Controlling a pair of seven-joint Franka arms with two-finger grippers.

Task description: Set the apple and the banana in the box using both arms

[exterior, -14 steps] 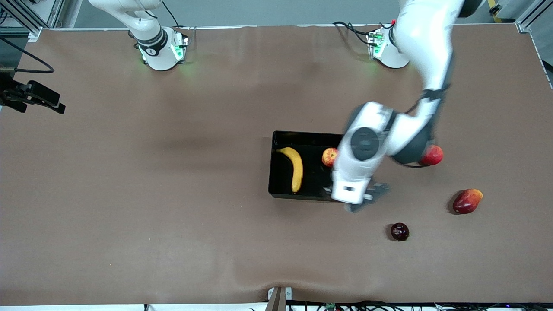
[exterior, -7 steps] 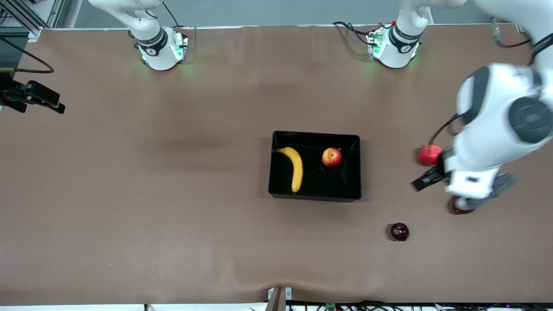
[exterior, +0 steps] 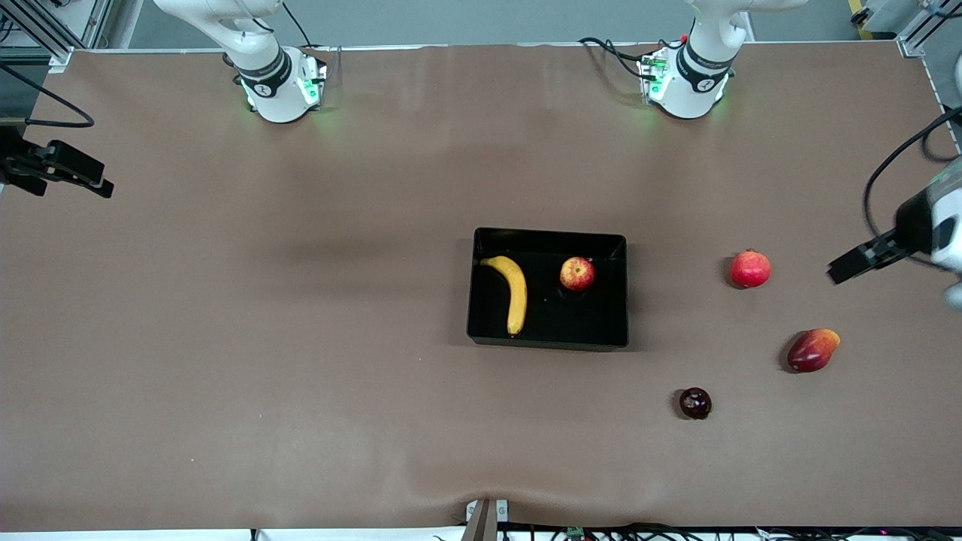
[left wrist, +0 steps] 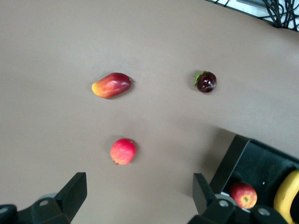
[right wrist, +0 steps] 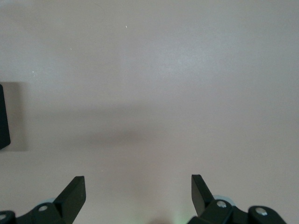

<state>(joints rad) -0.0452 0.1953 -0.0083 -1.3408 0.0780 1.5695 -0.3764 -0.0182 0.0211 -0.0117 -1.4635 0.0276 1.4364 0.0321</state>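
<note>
Both fruits sit inside the shallow glossy black plastic box mid-tabletop: the curved yellow banana lies toward the right arm's end, the small red-and-yellow apple beside it toward the left arm's end, the two apart. Task looks finished, so what's left is likely a clean retreat. Left end effector hangs high over the left arm's end of the brown tabletop, fingers wide apart, nothing between them. Under it are distractors: plain red pomegranate, red-orange mango-shaped fruit, dark purple round fruit, all well apart from the box. Best to keep height and not clip them. Right end effector waits over bare tabletop, fingers spread and empty, a box corner just in its view.
</note>
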